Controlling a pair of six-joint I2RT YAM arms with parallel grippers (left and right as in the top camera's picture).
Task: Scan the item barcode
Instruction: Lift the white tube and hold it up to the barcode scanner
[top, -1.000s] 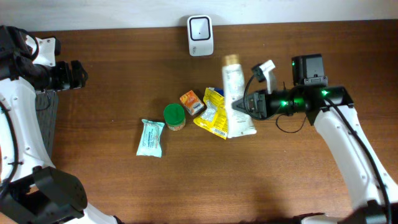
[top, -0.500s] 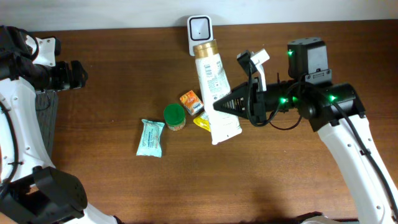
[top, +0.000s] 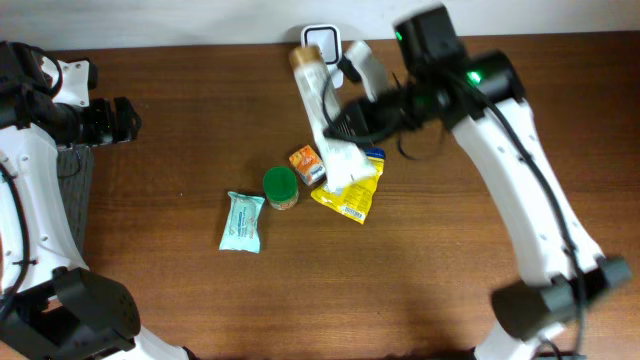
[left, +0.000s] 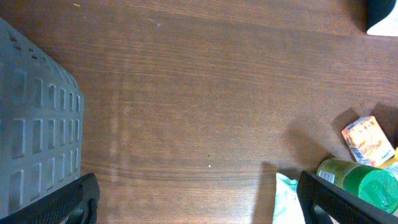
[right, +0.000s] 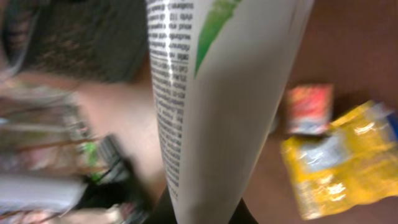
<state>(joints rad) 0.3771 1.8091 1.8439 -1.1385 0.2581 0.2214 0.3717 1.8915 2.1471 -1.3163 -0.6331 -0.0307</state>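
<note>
A dark brown wooden tabletop (top: 200, 300) fills nearly the whole overhead view, its grain running from side to side. Along the far edge runs a narrow strip of pale, plain wall (top: 180, 20). At the left edge of the tabletop stands a grey plastic basket (left: 37, 124) pierced with rows of small rectangular slots. The light is even and soft, leaving a faint pale sheen on the wood and only weak, blurred shadows.
</note>
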